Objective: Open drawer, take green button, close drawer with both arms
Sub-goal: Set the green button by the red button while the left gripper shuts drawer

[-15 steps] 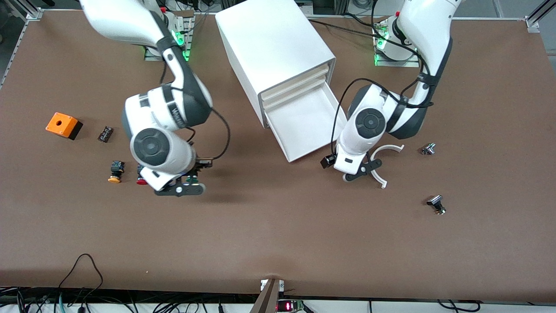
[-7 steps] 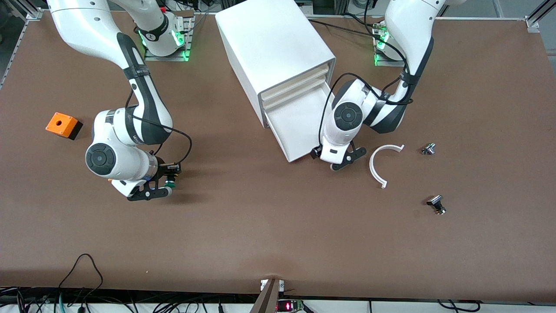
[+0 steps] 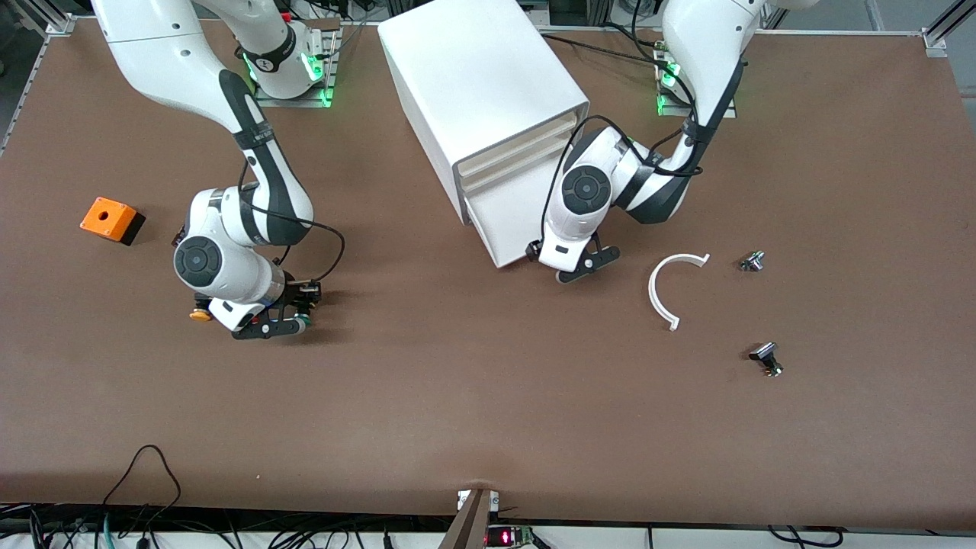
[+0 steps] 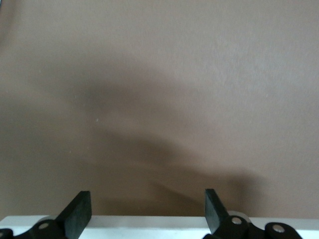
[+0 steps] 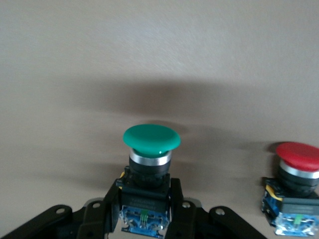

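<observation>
The right tool [image 3: 293,320] hangs low over the desk [image 3: 473,396] toward the right arm's end, about midway between the robots' edge and the front camera's edge, and pinches the button [image 5: 151,149] by its black-and-blue body, the green cap pointing away from the wrist. Whether the button touches the desk is hard to judge from here. A red-capped button [image 5: 297,172] stands just beside it, and a yellow-capped button [image 3: 200,313] peeks out past the right arm [image 3: 229,259]. An orange box [image 3: 110,219] sits nearer that end's edge.

The left tool [image 3: 568,268] is at the cream front of the drawer [image 3: 507,221], which is partly out of the white cabinet [image 3: 476,84]; its fingers [image 4: 79,211] are spread, with the drawer front's white edge between them. A white curved strip [image 3: 662,290] lies on the desk toward the left arm's end.
</observation>
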Controlling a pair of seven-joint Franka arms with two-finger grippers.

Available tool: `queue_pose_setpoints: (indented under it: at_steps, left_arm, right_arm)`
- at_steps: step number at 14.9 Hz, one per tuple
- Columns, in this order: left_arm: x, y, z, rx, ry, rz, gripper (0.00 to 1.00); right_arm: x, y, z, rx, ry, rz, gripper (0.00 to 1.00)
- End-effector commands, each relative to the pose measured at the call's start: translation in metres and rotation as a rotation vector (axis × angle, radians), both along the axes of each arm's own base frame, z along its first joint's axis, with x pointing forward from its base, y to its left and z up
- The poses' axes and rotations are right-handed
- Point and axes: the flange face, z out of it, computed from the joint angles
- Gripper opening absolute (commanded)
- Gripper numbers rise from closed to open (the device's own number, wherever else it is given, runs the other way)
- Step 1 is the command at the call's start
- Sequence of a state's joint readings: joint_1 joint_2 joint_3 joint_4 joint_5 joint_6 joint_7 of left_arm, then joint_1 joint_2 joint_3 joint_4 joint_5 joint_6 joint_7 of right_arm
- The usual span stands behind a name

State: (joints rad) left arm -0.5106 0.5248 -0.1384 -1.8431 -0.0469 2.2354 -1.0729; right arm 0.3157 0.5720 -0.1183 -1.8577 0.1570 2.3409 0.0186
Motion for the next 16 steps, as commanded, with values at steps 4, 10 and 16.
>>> queue_pose_setpoints:
  at_steps: [4, 10, 16]
  left_arm:
    - [-0.046, -0.038, 0.011, 0.004, 0.075, -0.065, 1.0]
    - [-0.075, -0.06, 0.01, -0.002, 0.138, -0.099, 1.0]
    - [-0.093, -0.076, 0.007, -0.017, 0.171, -0.12, 1.0]
  right_arm:
    - [-0.01, -0.001, 0.0, 0.003, -0.002, -0.19, 0.28]
    - [0.009, -0.022, 0.05, 0.024, -0.081, -0.177, 0.99]
    - [0.008, -0.048, 0.166, 0.062, -0.146, -0.109, 0.99]
